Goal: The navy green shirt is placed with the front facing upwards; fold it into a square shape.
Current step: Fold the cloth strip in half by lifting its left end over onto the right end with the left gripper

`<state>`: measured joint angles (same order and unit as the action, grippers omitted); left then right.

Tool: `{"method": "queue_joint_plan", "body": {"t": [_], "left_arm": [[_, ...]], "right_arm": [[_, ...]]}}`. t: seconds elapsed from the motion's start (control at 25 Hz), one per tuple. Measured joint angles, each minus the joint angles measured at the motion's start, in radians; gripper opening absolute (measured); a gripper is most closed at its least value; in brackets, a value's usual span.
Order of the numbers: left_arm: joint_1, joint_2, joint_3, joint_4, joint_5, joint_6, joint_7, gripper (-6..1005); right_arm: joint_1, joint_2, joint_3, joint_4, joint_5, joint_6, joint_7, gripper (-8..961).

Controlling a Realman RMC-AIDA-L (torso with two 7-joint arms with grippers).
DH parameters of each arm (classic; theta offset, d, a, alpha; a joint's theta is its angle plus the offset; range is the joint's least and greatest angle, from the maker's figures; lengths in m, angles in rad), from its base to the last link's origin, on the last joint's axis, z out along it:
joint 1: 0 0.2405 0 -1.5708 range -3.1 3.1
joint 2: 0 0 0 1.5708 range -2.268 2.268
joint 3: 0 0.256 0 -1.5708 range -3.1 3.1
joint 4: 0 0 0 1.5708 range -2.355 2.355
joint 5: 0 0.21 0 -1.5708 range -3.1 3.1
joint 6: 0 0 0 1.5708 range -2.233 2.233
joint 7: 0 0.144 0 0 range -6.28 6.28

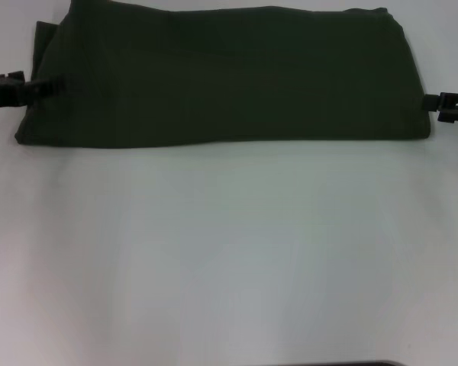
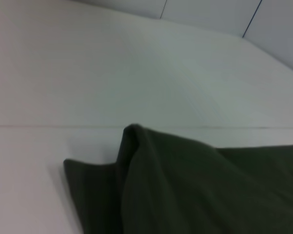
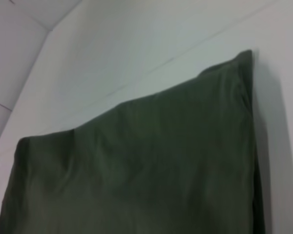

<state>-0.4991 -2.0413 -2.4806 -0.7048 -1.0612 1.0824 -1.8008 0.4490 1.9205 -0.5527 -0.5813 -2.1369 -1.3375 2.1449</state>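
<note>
Dark olive cloth fills the upper part of the head view: we see the navy green shirt (image 1: 221, 76) folded into a wide band on the white table (image 1: 229, 252), plain side up. Our left tool (image 1: 46, 88) touches its left edge, our right tool (image 1: 443, 107) its right edge; we cannot tell whether either is clamped.

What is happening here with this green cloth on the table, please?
A two-armed robot is folding the navy green shirt on a white table. The shirt lies at the far side as a wide folded band, plain green side up, not yet square. The left gripper is at its left end and the right gripper at its right end.
</note>
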Motion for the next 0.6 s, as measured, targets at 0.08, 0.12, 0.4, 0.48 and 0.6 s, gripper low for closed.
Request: {"method": "queue_joint_plan", "body": {"t": [0.08, 0.12, 0.4, 0.48, 0.6], "left_arm": [[0.002, 0.002, 0.000, 0.000, 0.002, -0.001, -0.001, 875], [0.002, 0.002, 0.000, 0.000, 0.003, -0.003, -0.001, 875], [-0.007, 0.002, 0.000, 0.000, 0.022, -0.008, -0.001, 876], [-0.010, 0.001, 0.001, -0.001, 0.024, -0.009, -0.001, 876], [-0.012, 0.001, 0.000, -0.001, 0.025, -0.009, -0.002, 876]], "right_arm": [[0.005, 0.004, -0.001, 0.000, -0.005, 0.006, 0.003, 649], [0.006, 0.006, -0.002, 0.001, -0.006, 0.010, 0.003, 645], [0.019, 0.022, -0.008, 0.020, -0.006, 0.062, 0.004, 617], [0.020, 0.022, -0.009, 0.024, -0.006, 0.071, 0.004, 608], [0.019, 0.022, -0.009, 0.025, -0.006, 0.079, 0.005, 596]]}}
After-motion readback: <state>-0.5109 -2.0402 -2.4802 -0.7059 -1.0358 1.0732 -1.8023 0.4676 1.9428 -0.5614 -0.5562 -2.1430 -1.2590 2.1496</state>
